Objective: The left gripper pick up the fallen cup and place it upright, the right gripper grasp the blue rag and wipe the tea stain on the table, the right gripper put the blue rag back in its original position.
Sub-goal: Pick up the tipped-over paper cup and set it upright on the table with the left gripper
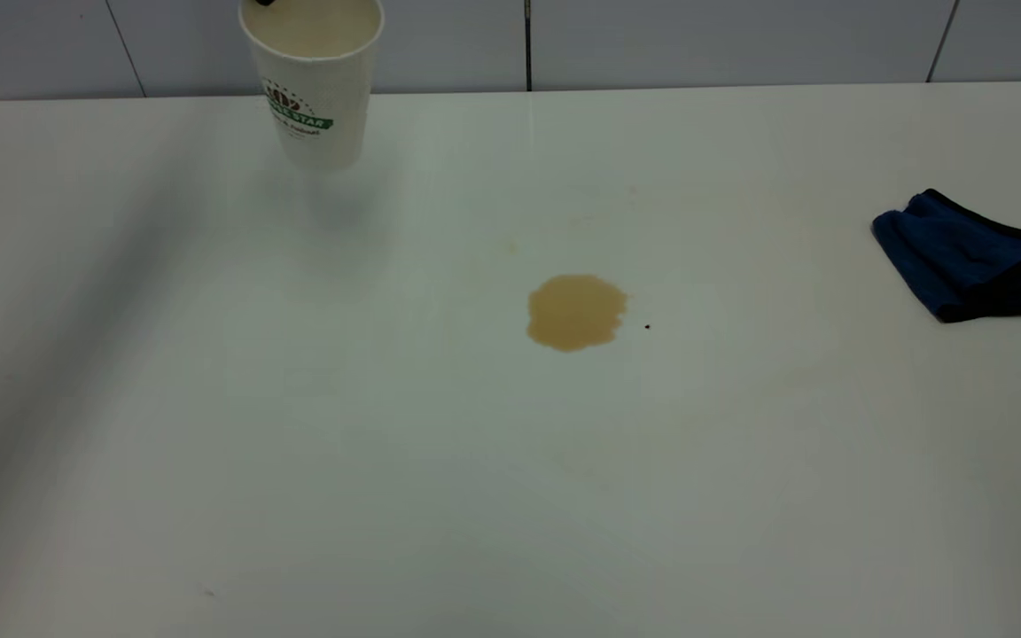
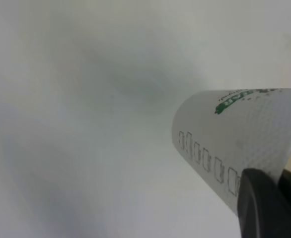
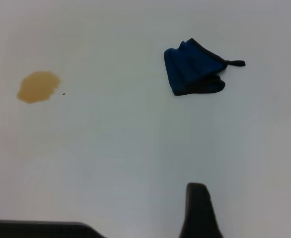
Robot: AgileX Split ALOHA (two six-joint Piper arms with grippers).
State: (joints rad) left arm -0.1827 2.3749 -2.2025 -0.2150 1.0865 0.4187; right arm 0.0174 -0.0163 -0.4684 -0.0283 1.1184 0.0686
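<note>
Landmark = tea stain (image 1: pixel 576 311), roundish light-brown patch mid-counter (image 1: pixel 209 443); tiny dark speck just beside it on the rag side.

Cup (image 1: pixel 314 80) hangs far-left of the stain, well apart, near the counter's back edge; mouth up, cream inside showing, green logo facing cam; seems upright or nearly so, a soft shadow under it, so the base isn't touching yet. Left gripper (image 2: pixel 269 208) holds it at the rim: in the left wrist view one black finger lies against the cup wall by the mouth, fingers closed on the cup; rim grip prob. chosen so the base stays free to set down flat, clear of the wet patch.

Blue rag (image 1: pixel 962 257) lies bunched to the right of the stain, well apart, dry side of the counter; untouched, so the wipe hasn't begun.

Right gripper (image 3: pixel 135 225) hangs above the counter, rag and stain both ahead of it in its wrist view; only one dark finger tip plus a dark edge show, nothing between them; fingers look spread, apparently waiting its turn.
</note>
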